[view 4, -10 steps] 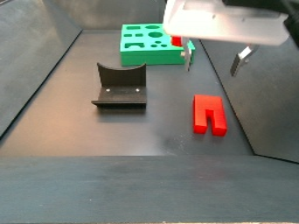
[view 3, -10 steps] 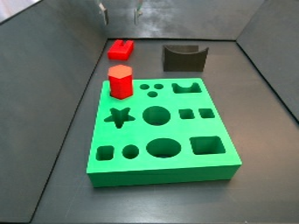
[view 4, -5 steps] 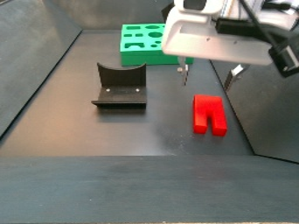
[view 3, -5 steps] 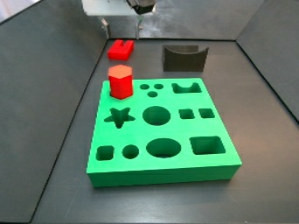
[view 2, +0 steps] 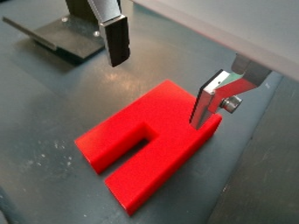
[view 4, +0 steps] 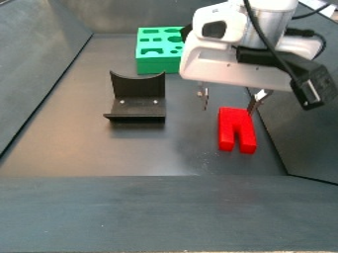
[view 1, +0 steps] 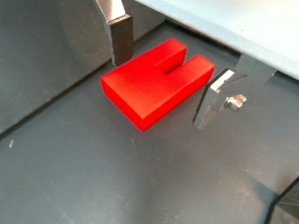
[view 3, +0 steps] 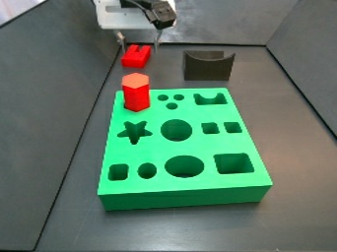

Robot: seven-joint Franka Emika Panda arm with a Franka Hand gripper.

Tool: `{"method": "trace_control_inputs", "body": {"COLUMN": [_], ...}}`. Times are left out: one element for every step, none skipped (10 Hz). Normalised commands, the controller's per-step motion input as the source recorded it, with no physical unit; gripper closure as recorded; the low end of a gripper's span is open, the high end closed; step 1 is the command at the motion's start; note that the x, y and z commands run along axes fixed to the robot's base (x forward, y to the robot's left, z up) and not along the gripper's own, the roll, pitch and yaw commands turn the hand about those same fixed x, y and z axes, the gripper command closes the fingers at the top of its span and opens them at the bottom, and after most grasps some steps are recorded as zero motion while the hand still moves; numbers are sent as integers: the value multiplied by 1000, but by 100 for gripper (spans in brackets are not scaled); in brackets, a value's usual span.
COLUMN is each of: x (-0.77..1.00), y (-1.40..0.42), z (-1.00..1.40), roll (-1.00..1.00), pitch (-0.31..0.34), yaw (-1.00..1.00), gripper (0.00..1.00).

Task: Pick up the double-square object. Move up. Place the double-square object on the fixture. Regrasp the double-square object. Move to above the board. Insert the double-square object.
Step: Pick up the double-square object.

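We see the gripper [view 4: 231, 97] poised low over the double-square object [view 4: 236, 129], its two fingers spread apart and holding nothing. In one wrist view a finger overlaps the red block's [view 1: 158, 80] [view 2: 151, 147] solid end, and the other is over bare grey floor beside it; whether the tips reach the floor we cannot tell. The block lies flat, its notch [view 2: 132, 145] open toward the end away from the fingers. In a side view the fixture [view 4: 134, 99] stands well apart across open floor, and the board [view 4: 172, 48] lies farther back by the wall. In a side view the board [view 3: 184, 148] carries a red hexagonal prism [view 3: 134, 92] upright at its far left corner, close to the gripper [view 3: 138, 41]. Grey walls [view 3: 79, 59] bound the floor closely beside the block.
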Motion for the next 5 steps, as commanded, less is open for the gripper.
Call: {"method": "trace_control_inputs", "body": {"x": [-491, -623, -429, -346, -351], "y": [37, 46, 0, 0, 0], "z": [-743, -706, -726, -740, -743], "roll": [267, 249, 249, 264, 267], "pitch": [-114, -131, -131, -124, -120], "yaw": [0, 0, -20, -14, -23], "gripper": [0, 0, 0, 0, 0]}}
